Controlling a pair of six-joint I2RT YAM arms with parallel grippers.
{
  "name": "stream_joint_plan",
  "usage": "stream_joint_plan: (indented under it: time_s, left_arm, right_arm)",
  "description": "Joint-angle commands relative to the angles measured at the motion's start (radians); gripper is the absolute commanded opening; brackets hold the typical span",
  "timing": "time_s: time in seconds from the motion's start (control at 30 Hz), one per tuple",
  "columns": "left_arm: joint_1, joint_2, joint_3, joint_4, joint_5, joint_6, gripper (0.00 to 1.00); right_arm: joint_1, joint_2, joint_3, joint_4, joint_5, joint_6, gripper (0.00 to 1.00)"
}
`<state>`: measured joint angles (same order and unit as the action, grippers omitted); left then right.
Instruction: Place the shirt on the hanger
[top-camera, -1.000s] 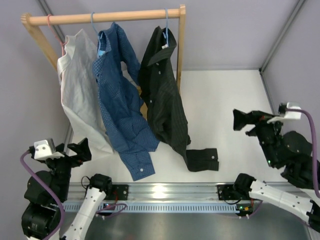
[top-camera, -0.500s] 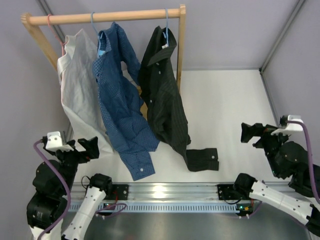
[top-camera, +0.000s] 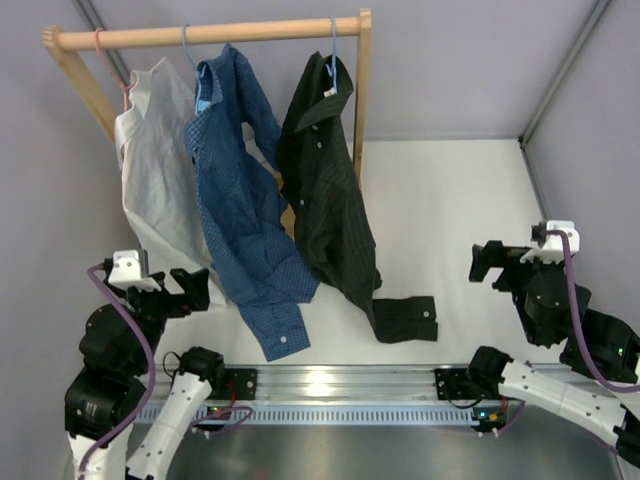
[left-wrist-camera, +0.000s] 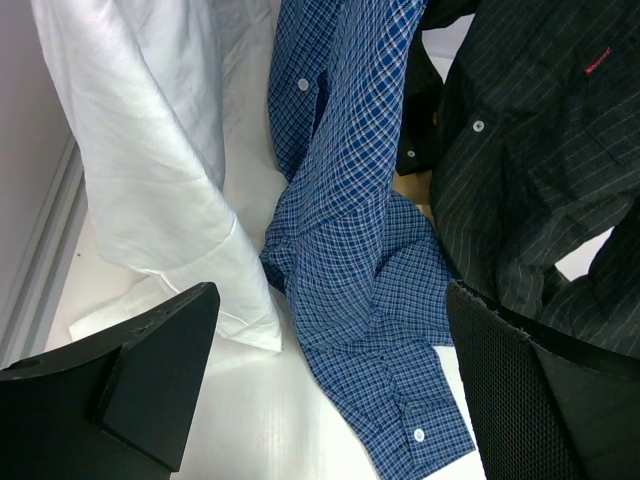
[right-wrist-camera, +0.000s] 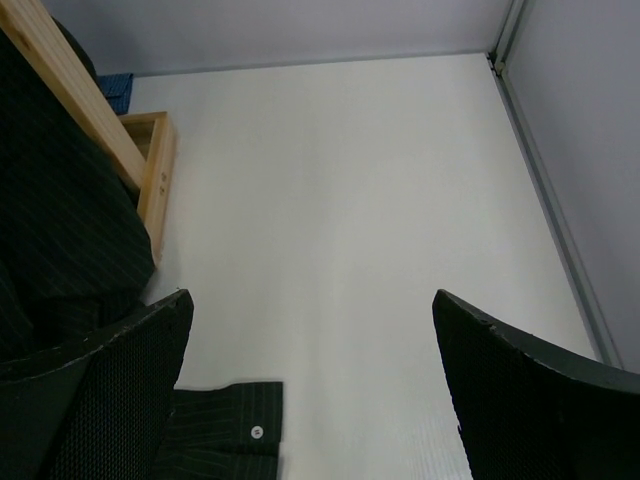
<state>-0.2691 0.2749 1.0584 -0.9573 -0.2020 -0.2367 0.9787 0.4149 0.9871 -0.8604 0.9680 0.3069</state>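
- The left gripper (top-camera: 185, 290) has its fingers spread wide and empty, high above the near-left of the bench (top-camera: 460, 210). It sits just beside the hem of the pale grey shirt (top-camera: 155, 170). A careless swing from here could snag that cloth and drag it off its pink hanger (top-camera: 98, 42).
- The blue checked shirt (top-camera: 240, 220) hangs next along the rail (top-camera: 220, 34), its lower sleeve close to the left fingers. It overlaps the black shirt, so a tug on one could shift the other.
- The shirt (top-camera: 325, 190) hangs at the right end of the rail on the hanger (top-camera: 333, 60). It looks lopsided, with most of its cloth draped low to one side. I judge that a knock could slide it off the thin wire.
- Its cuff (top-camera: 405, 318) lies on the bench. Anything catching that cuff would pull the whole shirt downward.
- The right gripper (top-camera: 492, 262) also has its fingers wide apart and empty, well apart from the shirt. A reach back in risks striking the wooden rack post (top-camera: 362, 90).
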Motion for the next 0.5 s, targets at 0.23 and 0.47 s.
stream_joint_plan:
  time_s: [0.23, 0.47]
  left_arm:
    - [-0.001, 0.041, -0.075, 0.150, -0.030, 0.019, 0.98]
    - [-0.001, 0.026, -0.083, 0.153, -0.040, 0.025, 0.98]
  right_arm:
    - [0.006, 0.039, -0.007, 0.001, 0.018, 0.011, 0.99]
    - [0.006, 0.048, -0.013, 0.006, 0.017, 0.023, 1.00]
